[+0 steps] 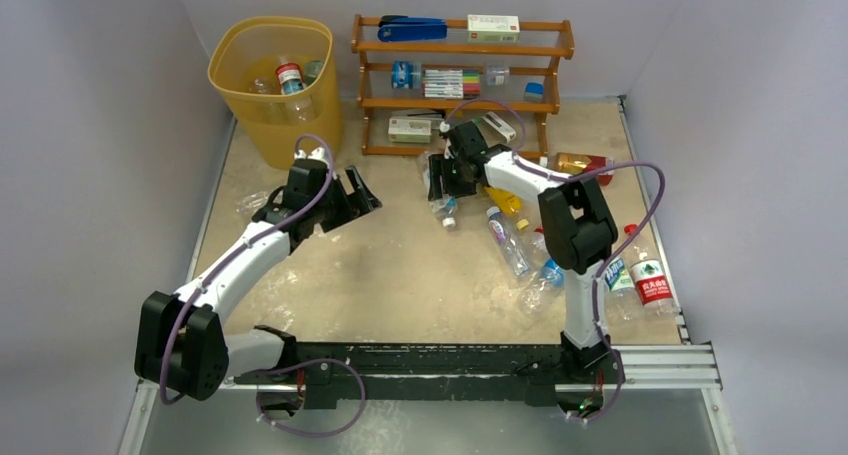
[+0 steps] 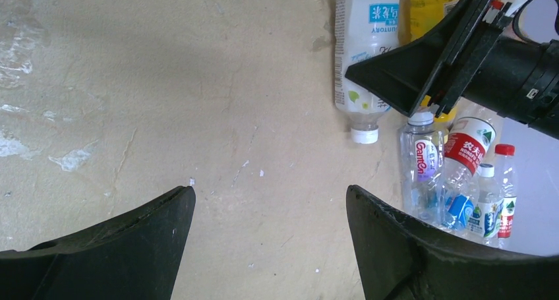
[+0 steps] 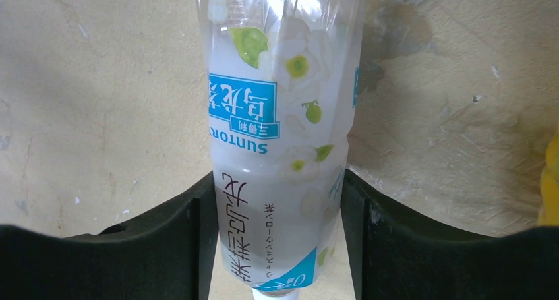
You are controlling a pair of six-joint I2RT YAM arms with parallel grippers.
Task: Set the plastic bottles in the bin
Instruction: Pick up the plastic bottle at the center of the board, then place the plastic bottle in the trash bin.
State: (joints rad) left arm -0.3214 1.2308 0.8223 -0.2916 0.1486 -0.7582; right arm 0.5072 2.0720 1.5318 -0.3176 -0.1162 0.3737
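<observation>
My right pincer [image 3: 277, 214] is clamped on a clear white-labelled bottle [image 3: 283, 115] lying on the table [image 1: 400, 265] toward twelve o'clock; my left pincer [image 2: 270, 204] gapes empty over bare tabletop; I see the bin [image 1: 275, 130] at eleven o'clock, more bottles [image 1: 640, 275] at four

The bin [image 1: 295, 135] stands at upper left, with plastic bottles [image 1: 290, 77] in it. The shelf rack [image 1: 460, 48] stands right of it. Loose bottles [image 1: 650, 280] lie below the rack, toward centre right.
</observation>
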